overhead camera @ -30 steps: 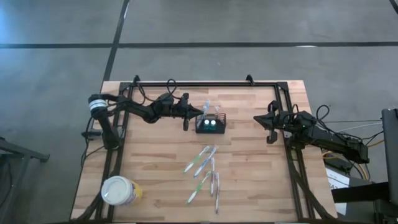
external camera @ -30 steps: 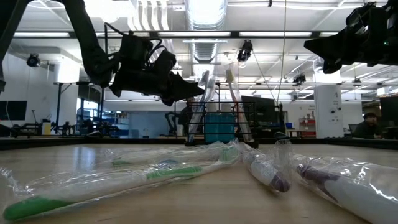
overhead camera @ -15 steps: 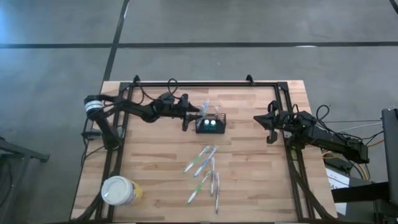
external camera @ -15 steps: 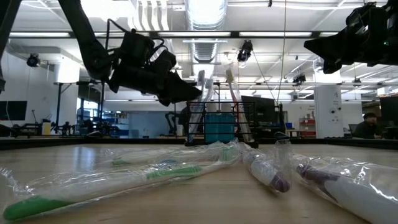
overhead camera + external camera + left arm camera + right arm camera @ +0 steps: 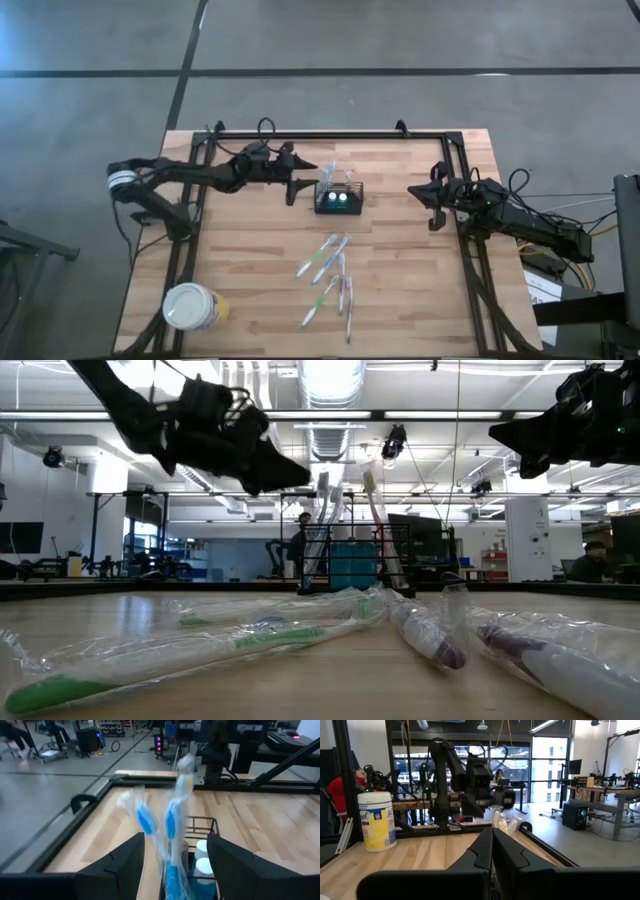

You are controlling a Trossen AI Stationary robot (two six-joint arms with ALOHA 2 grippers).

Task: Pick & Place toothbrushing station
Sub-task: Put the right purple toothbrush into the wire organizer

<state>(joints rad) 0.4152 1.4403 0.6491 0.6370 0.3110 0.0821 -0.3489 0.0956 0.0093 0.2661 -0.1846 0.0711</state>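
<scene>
Leftmost, left gripper open and empty, just beside black caddy at mid-table holding wrapped toothbrushes; far right, right gripper shut, empty. Risk: tipping of caddy through fingers snagging toothbrush wrappers. Legible writing on yellow tub: Lysol.
</scene>
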